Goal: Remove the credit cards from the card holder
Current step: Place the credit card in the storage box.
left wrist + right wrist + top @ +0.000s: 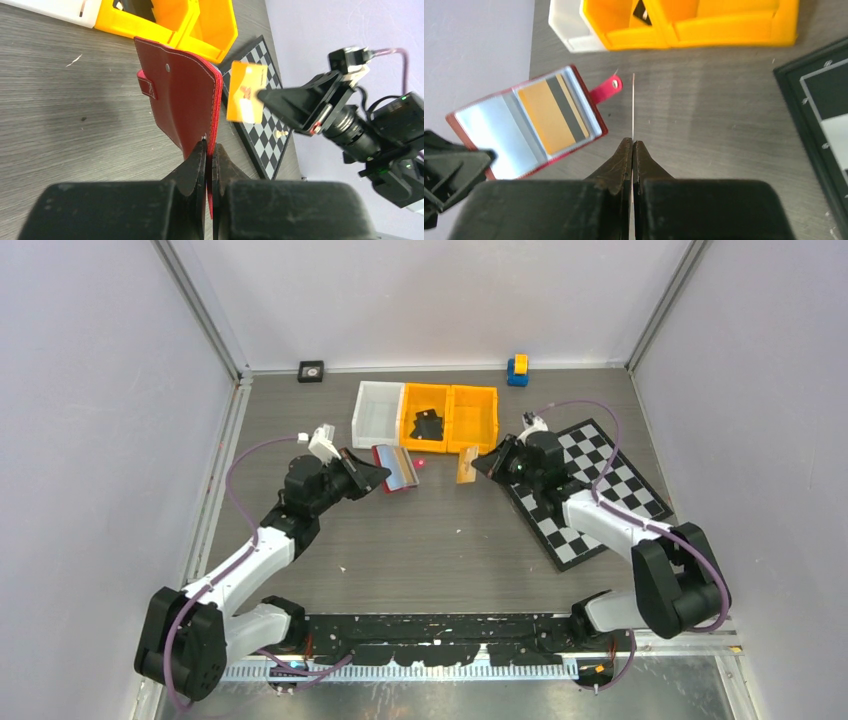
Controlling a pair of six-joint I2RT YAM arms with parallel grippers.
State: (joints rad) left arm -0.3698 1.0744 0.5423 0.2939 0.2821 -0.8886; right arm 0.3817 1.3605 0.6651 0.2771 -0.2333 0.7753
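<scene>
Over the worktop (440, 540), arms (250, 560) face inward: left tool (384, 477) pinches the card holder (398, 468) (one card (551, 112) inside), right tool (479, 465) pinches a credit card (466, 465) near yellow bins (472, 416).

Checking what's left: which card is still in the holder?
The striped orange card behind the clear sleeve of the red holder; the other card is pinched in the right hand, outside it.

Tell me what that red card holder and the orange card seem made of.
Card holder: probably leather or a leather imitation; smooth red, faint sheen, pale stitching along the edge. Its inner sleeves: clear glossy plastic, reflecting light. Orange card: likely stiff plastic; very thin, yet flat though held by one edge.
</scene>
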